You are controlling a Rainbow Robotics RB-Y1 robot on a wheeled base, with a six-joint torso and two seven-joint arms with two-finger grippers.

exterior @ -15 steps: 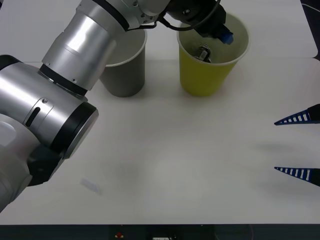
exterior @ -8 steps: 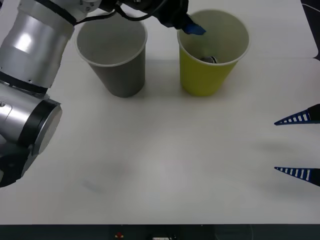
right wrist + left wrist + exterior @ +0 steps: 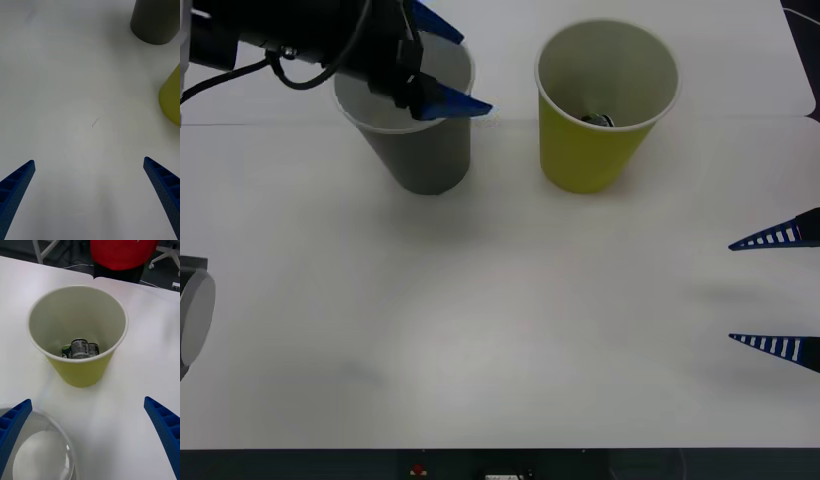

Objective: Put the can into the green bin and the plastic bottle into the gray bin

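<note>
**Cans lie inside the green bin, both end effectors released**

Front view: the left end effector [image 3: 442, 70] hangs spread above the gray bin [image 3: 425, 150], beside the green bin [image 3: 595, 140]. The cans lie at the green bin's bottom. The right end effector [image 3: 775, 290] waits spread, well apart from the green bin, over the white worktop [image 3: 530, 330].

Right wrist view: the green bin [image 3: 171, 101] and gray bin [image 3: 155, 20] stand beside each other.

Left wrist view: three cans lie together in the green bin [image 3: 80, 369], fingers [image 3: 165, 427] apart and empty.
</note>
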